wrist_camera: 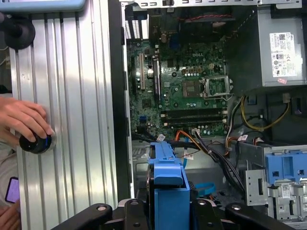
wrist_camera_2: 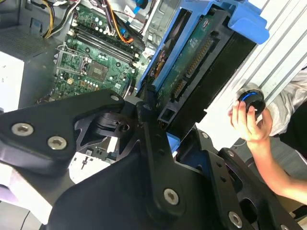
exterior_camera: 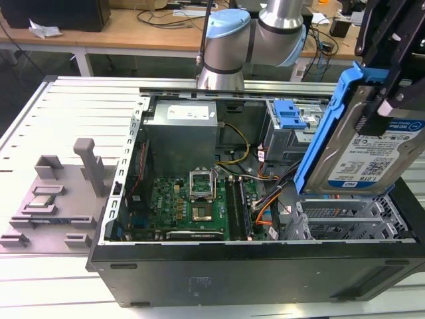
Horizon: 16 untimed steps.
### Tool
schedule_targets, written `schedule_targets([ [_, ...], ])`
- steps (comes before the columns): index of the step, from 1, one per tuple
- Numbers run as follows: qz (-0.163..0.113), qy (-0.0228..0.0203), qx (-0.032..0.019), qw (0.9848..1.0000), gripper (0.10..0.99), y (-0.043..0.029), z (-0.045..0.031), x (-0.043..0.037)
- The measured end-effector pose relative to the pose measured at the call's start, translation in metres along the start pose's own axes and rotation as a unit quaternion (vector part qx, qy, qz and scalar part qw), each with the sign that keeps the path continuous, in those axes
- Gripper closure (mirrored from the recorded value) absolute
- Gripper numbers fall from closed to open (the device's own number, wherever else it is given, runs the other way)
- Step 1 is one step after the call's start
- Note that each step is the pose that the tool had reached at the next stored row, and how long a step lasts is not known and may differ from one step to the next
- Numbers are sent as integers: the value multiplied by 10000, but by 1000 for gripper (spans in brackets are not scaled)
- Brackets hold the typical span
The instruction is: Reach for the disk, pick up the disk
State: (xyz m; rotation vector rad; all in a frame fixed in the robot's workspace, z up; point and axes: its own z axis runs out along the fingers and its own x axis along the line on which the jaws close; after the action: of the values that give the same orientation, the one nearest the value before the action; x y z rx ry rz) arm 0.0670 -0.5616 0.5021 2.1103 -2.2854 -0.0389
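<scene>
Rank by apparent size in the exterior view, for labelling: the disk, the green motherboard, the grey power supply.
1. Disk, though nearness to the camera inflates it.
2. Motherboard and power supply: too alike to rank.

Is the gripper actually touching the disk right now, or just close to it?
Touching. In the second wrist view the gripper is closed against the disk at its lower end, with no gap. The exterior view shows the disk held above the computer case.
</scene>
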Motion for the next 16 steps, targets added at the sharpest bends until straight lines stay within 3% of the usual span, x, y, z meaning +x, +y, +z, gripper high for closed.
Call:
schedule_targets([
  [9, 0, 0, -1, 10000, 718, -148, -2, -12],
  [11, 0, 1, -15, 10000, 718, -195, 59, -16],
  [13, 8, 4, -63, 10000, 718, -238, 212, -19],
  [14, 7, 7, -87, 10000, 718, -307, 299, -26],
  [16, 7, 8, -104, 9999, 718, -347, 374, -29],
])
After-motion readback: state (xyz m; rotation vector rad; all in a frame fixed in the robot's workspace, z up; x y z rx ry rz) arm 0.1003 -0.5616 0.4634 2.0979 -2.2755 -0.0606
